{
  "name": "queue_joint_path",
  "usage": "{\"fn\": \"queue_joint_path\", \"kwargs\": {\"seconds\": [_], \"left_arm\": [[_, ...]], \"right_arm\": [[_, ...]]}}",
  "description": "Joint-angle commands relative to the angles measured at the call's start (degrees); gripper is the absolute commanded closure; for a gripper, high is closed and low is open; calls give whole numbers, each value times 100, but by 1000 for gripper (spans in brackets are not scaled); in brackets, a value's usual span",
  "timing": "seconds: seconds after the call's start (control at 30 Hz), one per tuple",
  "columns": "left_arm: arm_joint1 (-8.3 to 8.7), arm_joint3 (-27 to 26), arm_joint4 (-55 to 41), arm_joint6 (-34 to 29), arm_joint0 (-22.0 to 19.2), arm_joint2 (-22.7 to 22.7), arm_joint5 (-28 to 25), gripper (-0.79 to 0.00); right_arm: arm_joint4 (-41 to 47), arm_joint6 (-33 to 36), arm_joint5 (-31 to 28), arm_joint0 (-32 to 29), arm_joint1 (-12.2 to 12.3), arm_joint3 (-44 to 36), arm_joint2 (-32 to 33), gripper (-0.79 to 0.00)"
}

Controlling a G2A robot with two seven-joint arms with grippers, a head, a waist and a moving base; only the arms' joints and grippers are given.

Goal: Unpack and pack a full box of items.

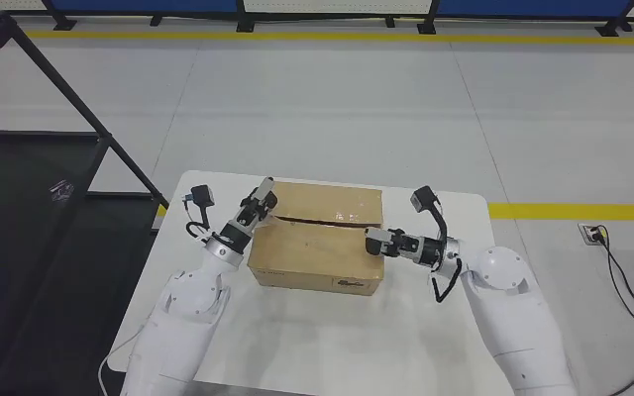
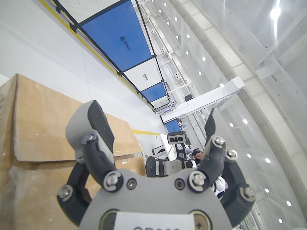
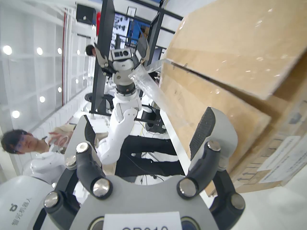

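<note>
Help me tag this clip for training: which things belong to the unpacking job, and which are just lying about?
Job: box; loose clear tape at its seam; left claw and right claw, both open.
Lying about: table; black frame; floor socket.

Box (image 1: 317,255) on table (image 1: 297,342), left claw (image 1: 267,188) at its left end, right claw (image 1: 369,241) at its right

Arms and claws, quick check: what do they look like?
The left arm and right arm have glossy white rounded shells with black wrist sections and thin black cables. The left claw and right claw match: grey base plate with silver screws and a white label, black linkages, two light-grey fingers with black textured pads.
</note>
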Motion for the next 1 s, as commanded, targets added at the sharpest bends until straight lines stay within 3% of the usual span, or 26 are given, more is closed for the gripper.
{"fn": "queue_joint_path", "kwargs": {"seconds": [0.0, 0.03, 0.1, 0.37, 0.53, 0.73, 0.97], "left_arm": [[-3, -8, -8, -7, 7, -9, -1, -785], [-4, -9, -7, -11, 9, -14, -1, -785], [-8, -15, -15, -10, 13, -23, 0, -785], [-24, -7, -49, -55, 3, -48, -28, -785], [-36, 2, -95, -77, -10, -55, -54, -785], [-45, -70, -109, -115, -33, -80, -48, -785], [-49, -221, -82, -142, 7, -115, -45, -785]], "right_arm": [[-160, 181, -293, 22, 23, -87, -64, -785], [-403, 116, -383, 18, 42, -144, -73, -785], [-760, -634, 102, -92, 54, -229, -6, -785], [-760, -634, 102, -92, 54, -229, -6, -785], [-665, -131, -774, -218, 92, -506, -200, -785], [-983, -147, -785, -4, 97, -415, -518, -785], [-752, 64, -1042, 349, 39, -144, -1032, -785]]}}
